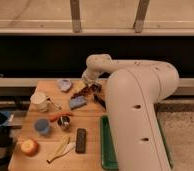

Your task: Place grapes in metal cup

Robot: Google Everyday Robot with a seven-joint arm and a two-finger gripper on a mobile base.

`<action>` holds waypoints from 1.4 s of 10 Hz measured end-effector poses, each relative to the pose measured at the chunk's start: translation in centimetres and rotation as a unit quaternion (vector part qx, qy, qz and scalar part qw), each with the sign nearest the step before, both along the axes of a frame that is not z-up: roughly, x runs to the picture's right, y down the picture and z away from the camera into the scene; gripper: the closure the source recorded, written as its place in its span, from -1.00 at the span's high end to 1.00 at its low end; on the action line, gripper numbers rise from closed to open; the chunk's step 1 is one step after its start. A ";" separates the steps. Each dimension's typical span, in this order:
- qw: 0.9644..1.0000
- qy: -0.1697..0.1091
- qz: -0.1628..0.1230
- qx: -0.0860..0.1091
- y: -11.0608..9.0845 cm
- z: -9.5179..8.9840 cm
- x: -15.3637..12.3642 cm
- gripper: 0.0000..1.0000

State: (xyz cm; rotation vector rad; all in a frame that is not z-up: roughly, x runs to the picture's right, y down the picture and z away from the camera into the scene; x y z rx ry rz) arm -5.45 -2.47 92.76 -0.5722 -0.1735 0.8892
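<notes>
The grapes [82,93] are a dark reddish lump on the wooden table [92,160], near its back edge. My gripper [86,86] reaches down from the white arm [135,100] and sits right over the grapes, some way above them. The metal cup [64,123] is small and shiny with a dark inside. It stands upright in the middle of the table, to the front left of the gripper and well apart from it.
A blue sponge [78,103] lies just in front of the grapes. A white mug [39,100], a blue cup [41,126], an orange carrot [59,116], a black remote [81,140], a banana [60,149] and a peach-coloured fruit [29,146] are on the table. A green tray [106,145] is at the right.
</notes>
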 end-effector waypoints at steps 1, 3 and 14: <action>1.000 0.000 0.007 -0.005 0.4 0.3 -0.1 0.60; 1.000 0.002 0.021 -0.014 0.8 1.2 0.1 0.60; 0.998 -0.030 0.035 -0.032 1.2 5.6 -2.2 0.49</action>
